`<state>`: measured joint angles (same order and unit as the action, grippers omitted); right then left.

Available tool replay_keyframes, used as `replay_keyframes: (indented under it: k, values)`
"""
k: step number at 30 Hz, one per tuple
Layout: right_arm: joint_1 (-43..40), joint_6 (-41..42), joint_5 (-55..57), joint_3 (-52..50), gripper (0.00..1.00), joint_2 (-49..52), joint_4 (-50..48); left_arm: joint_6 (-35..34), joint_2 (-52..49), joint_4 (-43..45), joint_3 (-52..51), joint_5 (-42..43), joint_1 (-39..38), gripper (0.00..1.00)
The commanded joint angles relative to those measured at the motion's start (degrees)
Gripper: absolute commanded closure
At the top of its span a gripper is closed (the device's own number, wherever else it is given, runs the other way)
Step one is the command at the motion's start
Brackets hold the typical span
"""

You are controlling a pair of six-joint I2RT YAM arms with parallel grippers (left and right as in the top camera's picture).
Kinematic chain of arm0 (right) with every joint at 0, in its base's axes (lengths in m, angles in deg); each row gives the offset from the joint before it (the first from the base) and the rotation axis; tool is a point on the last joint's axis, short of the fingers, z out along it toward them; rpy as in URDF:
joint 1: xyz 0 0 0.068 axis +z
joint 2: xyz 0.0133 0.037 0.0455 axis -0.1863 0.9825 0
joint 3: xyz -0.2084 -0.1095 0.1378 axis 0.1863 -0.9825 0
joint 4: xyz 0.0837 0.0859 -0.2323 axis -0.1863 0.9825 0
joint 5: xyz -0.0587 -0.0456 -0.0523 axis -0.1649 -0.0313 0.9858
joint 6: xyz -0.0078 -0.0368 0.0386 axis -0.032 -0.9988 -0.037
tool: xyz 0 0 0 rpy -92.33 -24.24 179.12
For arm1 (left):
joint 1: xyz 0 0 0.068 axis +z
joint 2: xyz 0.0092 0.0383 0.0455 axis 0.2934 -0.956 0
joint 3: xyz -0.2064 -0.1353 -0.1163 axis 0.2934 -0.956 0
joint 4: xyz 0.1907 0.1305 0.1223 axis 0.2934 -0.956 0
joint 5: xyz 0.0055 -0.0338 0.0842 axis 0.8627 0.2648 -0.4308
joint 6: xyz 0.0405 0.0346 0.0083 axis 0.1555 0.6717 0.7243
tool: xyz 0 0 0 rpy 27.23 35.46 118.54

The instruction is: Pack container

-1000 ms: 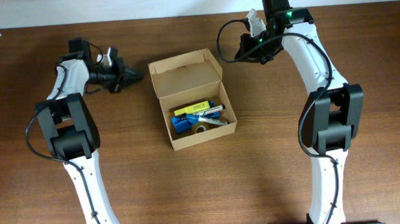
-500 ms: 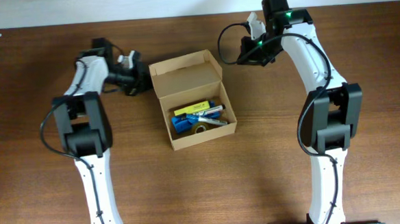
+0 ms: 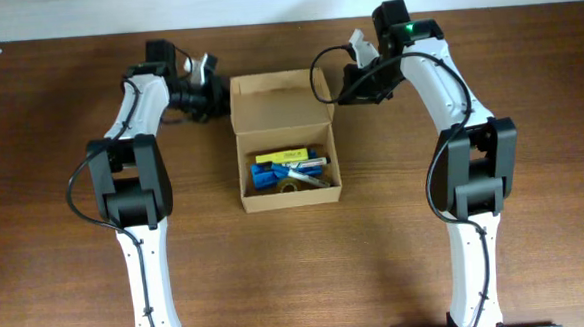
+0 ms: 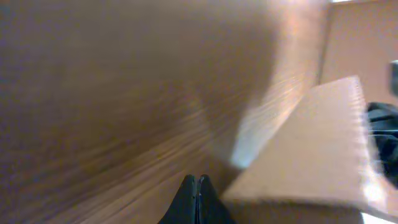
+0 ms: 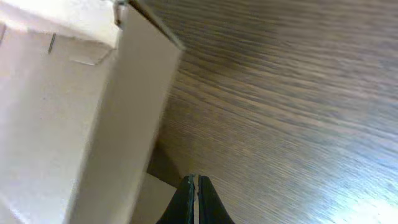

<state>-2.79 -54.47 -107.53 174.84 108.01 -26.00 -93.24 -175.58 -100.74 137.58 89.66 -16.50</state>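
Observation:
The container (image 3: 292,200), a tan cardboard box, stands open at mid-table with its flap lid (image 3: 279,102) raised at the back. Inside lie a yellow marker (image 3: 280,156), other markers and blue items (image 3: 265,179). My left gripper (image 3: 218,97) is shut and empty, its tip at the lid's left edge. My right gripper (image 3: 339,96) is also shut and empty, at the lid's right edge. The left wrist view shows the closed left gripper (image 4: 196,186) beside the blurred cardboard flap (image 4: 311,143). In the right wrist view the right gripper (image 5: 194,186) sits next to the lid (image 5: 124,124).
The brown wooden table (image 3: 533,171) runs out around the box on every side. A pale wall (image 3: 264,3) borders the table's far edge, just behind both grippers. Both arm bases stand at the near edge.
My left arm has swung right up to the lid's left edge. The right gripper has moved left and down to the lid's right edge. The box has turned squarer to the table.

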Motion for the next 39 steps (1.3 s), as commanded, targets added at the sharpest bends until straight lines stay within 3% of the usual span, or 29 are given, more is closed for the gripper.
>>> replay_keyframes:
  k: [1, 15, 23, 28, 39]
  values:
    - [0.3, -1.6, -3.8, 1.1, 0.96, 0.4, -0.8, 2.2, 1.6, -1.0, 6.1, 1.4, 0.2, 0.99]
    - [0.5, -3.3, -15.9, 1.2, 0.96, 0.4, -5.2, 4.9, 1.6, -7.4, 11.8, 1.9, 0.2, 0.98]
    - [1.8, -4.9, -16.3, 3.2, 0.96, -1.4, -5.2, 6.6, 1.6, -9.9, 13.9, 2.1, 0.2, 0.98]
    - [1.9, -5.3, -15.6, 6.6, 0.96, -2.8, -4.9, 8.8, 1.6, -15.9, 18.9, 0.5, 0.0, 0.99]
    - [3.0, -7.6, -11.1, 15.0, 0.96, -3.0, 5.9, 12.1, 1.7, -31.8, 30.3, -1.9, -2.2, 0.98]
